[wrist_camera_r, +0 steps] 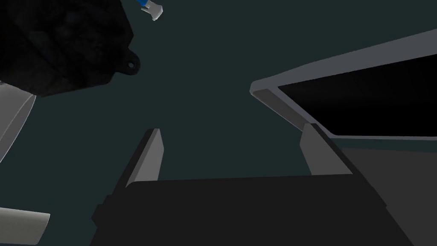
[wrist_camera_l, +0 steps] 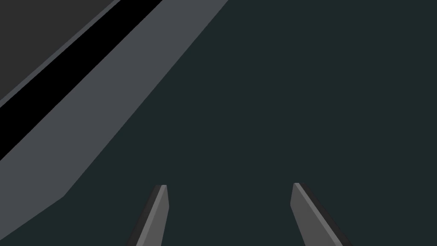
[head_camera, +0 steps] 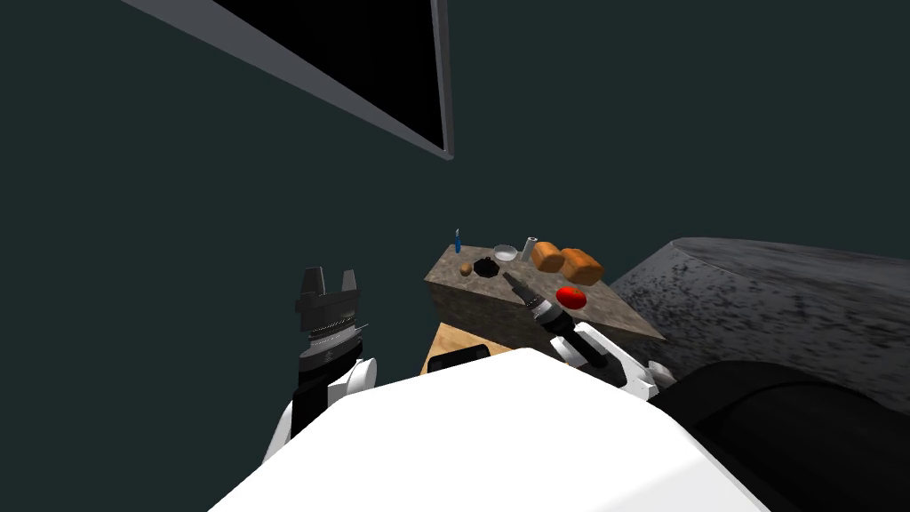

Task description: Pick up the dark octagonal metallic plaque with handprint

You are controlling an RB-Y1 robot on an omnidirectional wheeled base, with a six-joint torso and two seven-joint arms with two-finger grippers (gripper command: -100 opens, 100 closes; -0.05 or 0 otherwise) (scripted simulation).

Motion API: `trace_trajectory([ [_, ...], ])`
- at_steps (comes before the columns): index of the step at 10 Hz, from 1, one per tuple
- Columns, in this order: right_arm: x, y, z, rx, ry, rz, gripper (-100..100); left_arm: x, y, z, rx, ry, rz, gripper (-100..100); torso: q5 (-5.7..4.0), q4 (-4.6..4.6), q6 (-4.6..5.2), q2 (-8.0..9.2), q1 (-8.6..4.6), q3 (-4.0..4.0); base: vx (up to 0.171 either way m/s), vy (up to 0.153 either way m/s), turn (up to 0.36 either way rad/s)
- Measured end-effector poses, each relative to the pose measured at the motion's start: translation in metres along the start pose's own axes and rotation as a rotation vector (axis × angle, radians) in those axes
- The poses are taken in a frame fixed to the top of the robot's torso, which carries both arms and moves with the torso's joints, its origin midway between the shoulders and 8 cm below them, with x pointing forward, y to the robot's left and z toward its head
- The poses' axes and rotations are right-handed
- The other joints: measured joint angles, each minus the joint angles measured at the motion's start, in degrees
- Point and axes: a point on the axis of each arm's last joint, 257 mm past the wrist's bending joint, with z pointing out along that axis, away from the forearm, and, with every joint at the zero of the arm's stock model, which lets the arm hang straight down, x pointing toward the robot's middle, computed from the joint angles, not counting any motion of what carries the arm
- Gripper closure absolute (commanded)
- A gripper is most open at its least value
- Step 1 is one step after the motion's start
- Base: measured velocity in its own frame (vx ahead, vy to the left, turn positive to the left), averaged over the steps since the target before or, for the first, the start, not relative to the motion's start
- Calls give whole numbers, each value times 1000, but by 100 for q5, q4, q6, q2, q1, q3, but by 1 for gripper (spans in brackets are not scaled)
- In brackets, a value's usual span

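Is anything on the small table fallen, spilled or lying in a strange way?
Nothing stands out. The dark plaque, the bowl, two loaves and the red fruit rest on the table, nothing spilled. The right claw is open near the plaque, not holding it.

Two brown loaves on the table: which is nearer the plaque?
The loaf beside the grey cylinder; the other loaf lies farther from the black plaque, by the red ball.
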Motion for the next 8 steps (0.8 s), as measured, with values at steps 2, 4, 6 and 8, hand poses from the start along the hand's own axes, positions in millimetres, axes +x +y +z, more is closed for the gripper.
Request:
trace_trajectory([
  [2, 11, -16, -11, 31, 73, -21, -100, 0, 0, 0, 0, 0, 0, 0, 0, 0, -1, -1, 0, 0, 9, -3, 60],
  [4, 20, -33, -22, 65, 143, -40, -100, 0, 0, 0, 0, 0, 0, 0, 0, 0, 0, -1, 0, -1, 10, -5, 65],
  [6, 29, -48, -38, 99, 210, -57, -100, 0, 0, 0, 0, 0, 0, 0, 0, 0, -1, 0, 0, 0, 4, -3, 24],
  [8, 31, -58, -50, 123, 262, -73, -100, 0, 0, 0, 0, 0, 0, 0, 0, 0, -1, 1, 2, 1, 6, -2, 76],
])
